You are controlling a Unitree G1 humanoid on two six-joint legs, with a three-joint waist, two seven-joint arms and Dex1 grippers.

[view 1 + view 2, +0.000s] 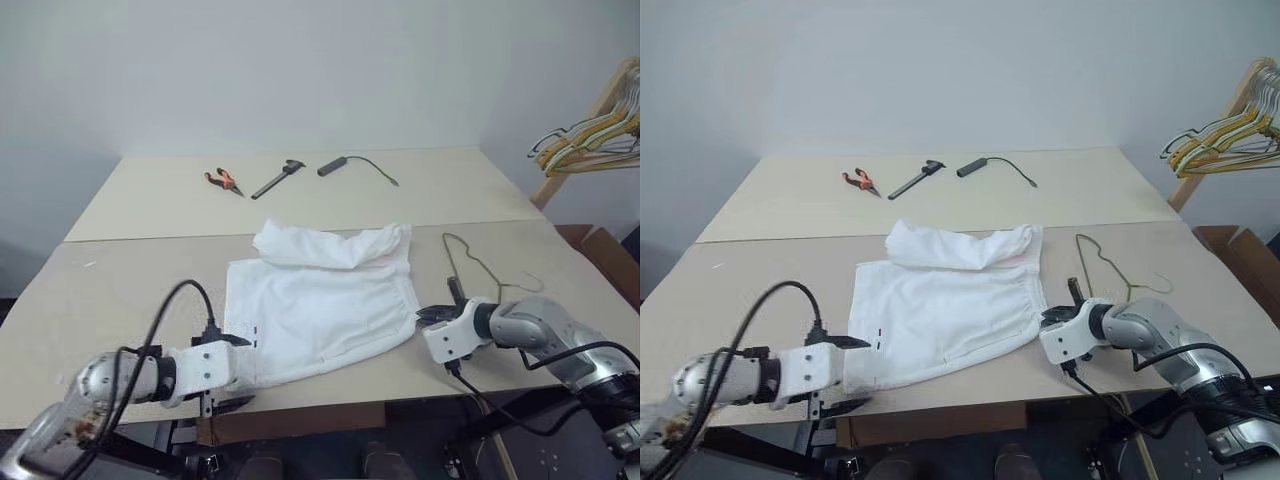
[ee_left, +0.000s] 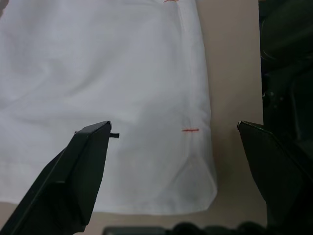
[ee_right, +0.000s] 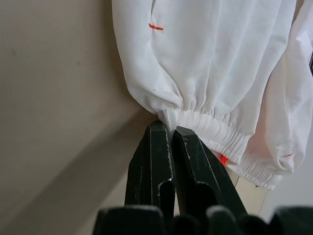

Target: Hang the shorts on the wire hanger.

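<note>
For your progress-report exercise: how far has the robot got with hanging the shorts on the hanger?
Done: the right gripper has shut its fingers on the waistband corner of the shorts.
In hand: the left gripper hovers open over a hem corner, one finger on each side of it, not yet gripping.
Left: the shorts lie flat on the table, and the hanger lies untouched beside them, so all the hanging remains.

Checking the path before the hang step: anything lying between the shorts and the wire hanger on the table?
Nothing visible. The wire hanger lies flat just beside the shorts, on the waistband side, with bare table between. The right gripper is shut on the waistband there; the left gripper is open over the hem corner.
</note>
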